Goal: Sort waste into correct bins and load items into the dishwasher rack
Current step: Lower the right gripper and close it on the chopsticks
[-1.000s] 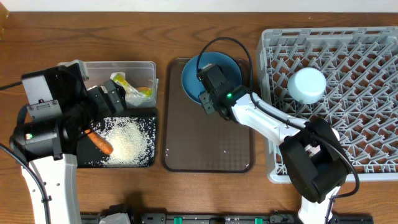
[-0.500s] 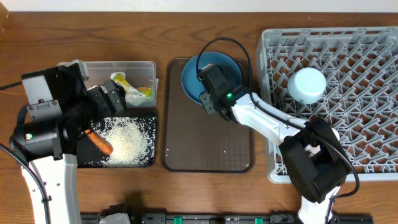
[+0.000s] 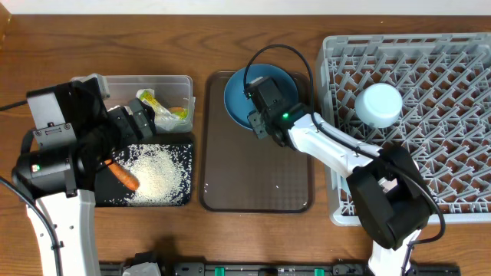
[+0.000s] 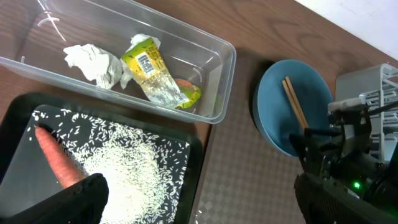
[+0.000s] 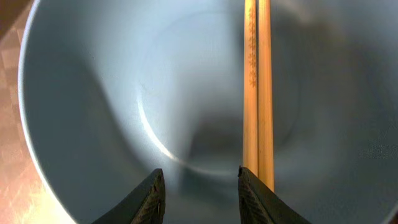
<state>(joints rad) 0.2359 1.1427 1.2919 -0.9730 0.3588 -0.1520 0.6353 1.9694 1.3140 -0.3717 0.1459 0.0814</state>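
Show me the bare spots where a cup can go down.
Free: the brown serving tray in front of the blue plate; the rack right of the pale upturned cup. Crowded: black tray with rice and carrot; clear tub with wrapper.

Carrot (image 4: 59, 165), orange, lies flat beside loose rice grains (image 3: 157, 172) in black tray (image 3: 184, 201). Crumpled white paper (image 4: 93, 62) and yel-grn wrapper (image 4: 152, 74) lie in clear tub (image 3: 146, 79), adj. to tray. Blue plate (image 4: 273, 118), L of grey rack (image 3: 445, 138), carries 2 chopsticks (image 4: 295, 102) side by side. 1 pale cup (image 3: 378, 105) sits in rack.
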